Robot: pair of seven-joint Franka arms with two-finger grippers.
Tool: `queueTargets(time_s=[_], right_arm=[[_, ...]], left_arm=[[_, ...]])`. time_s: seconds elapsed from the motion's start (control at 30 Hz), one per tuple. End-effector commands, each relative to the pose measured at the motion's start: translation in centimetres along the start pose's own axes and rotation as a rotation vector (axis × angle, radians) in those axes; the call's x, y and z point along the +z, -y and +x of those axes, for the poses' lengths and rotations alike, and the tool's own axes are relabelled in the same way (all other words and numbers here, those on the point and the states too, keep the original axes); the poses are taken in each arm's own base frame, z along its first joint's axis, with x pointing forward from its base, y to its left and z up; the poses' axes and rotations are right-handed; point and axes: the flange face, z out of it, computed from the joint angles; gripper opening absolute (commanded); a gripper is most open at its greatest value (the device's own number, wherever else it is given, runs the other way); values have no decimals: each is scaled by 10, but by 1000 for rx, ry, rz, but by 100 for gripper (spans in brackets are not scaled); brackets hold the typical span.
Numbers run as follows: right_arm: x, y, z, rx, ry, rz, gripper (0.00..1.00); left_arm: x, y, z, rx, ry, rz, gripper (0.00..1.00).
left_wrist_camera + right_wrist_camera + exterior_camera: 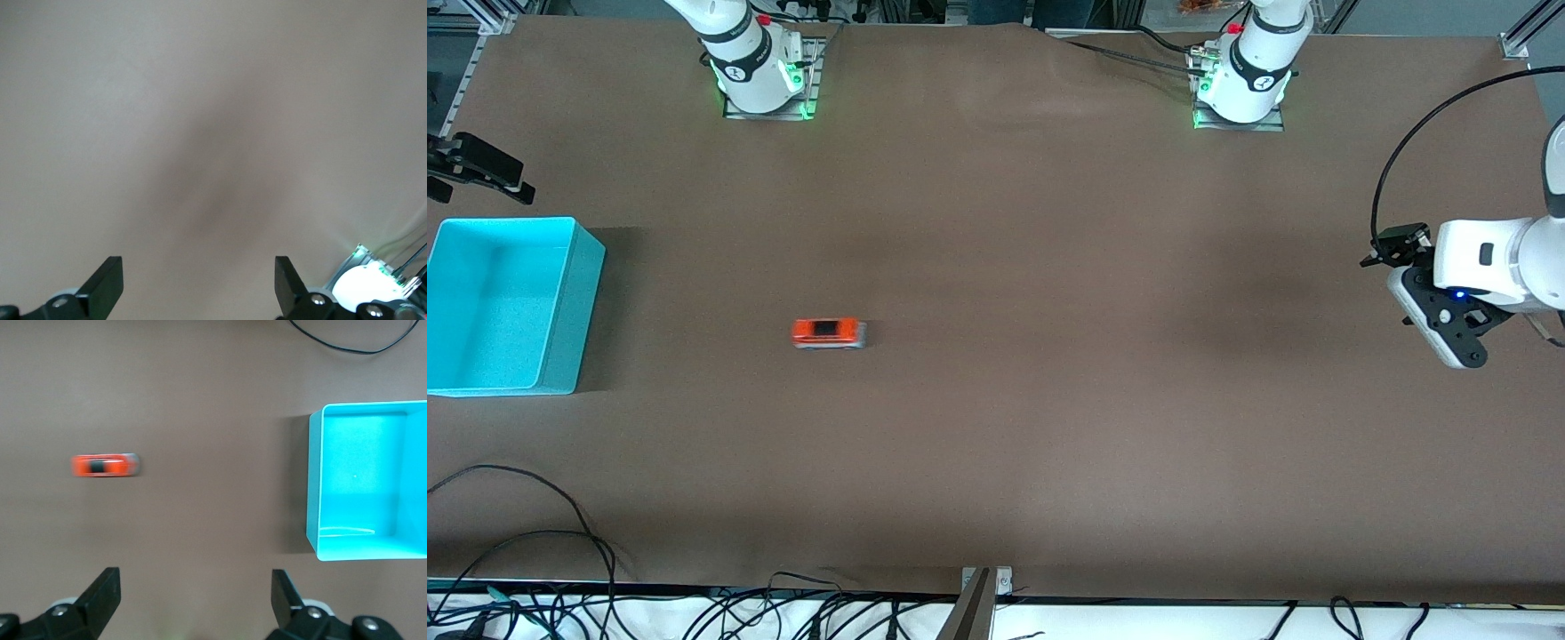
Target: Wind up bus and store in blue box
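The small orange bus (pixel 829 332) with a dark roof panel stands on the brown table, about a third of the way from the right arm's end. It also shows in the right wrist view (pixel 105 465). The turquoise blue box (pixel 576 311) sits at the right arm's end of the table, with nothing in it, and shows in the right wrist view (pixel 313 487). My right gripper (pixel 193 581) is open and empty, high over the table between bus and box. My left gripper (pixel 1463 333) is open and empty (pixel 198 270) over bare table at the left arm's end.
My right gripper sticks in at the front view's edge just past the box, toward the robots. Loose black cables (pixel 534 533) lie along the table edge nearest the front camera. The two arm bases (pixel 758 62) stand along the edge farthest from it.
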Motion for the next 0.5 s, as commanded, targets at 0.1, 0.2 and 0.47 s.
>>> queueTargets(time_s=[0.1,0.2,0.47], right_arm=[[-7,0,-2,4,-2,2,100],[-7,0,-2,4,-2,2,100],[-7,0,-2,6,-2,2,100]], left_arm=[[-24,-35,11,-67,32,62,100],[-22,-37,12,-84,45,70,100],[-32,-30,4,-146,-4,203,100]])
